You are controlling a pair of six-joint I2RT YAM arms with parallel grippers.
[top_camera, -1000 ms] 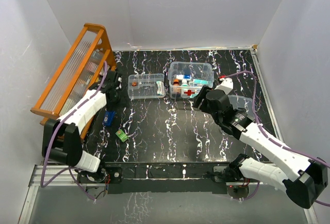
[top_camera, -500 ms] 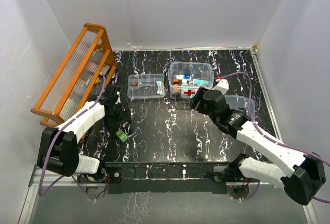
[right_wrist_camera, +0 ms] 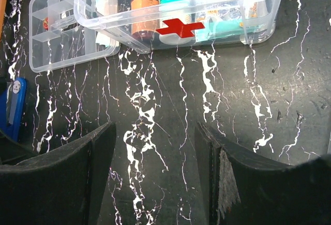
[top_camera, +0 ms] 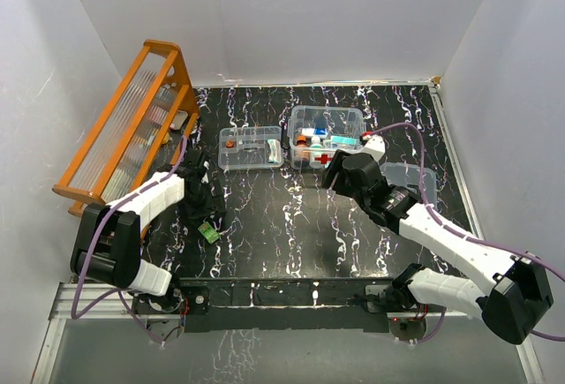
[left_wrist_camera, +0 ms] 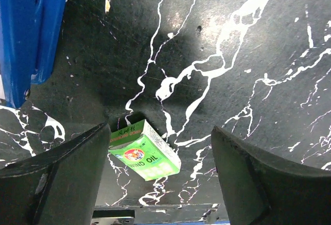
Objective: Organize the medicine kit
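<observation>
Reading green carton (left_wrist_camera: 145, 155): "WIND OIL". I saw left gripper (left_wrist_camera: 158, 137) jaws wide apart over carton, gripping nothing. Right gripper (right_wrist_camera: 155, 132) parted, empty. Medicine kit (right_wrist_camera: 232, 28), red-cross side, sat far-centre beside divided tray (right_wrist_camera: 57, 44).

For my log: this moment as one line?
left end effector: open, near green cardboard box | right end effector: open, empty | clear plastic medicine kit: uncovered
</observation>
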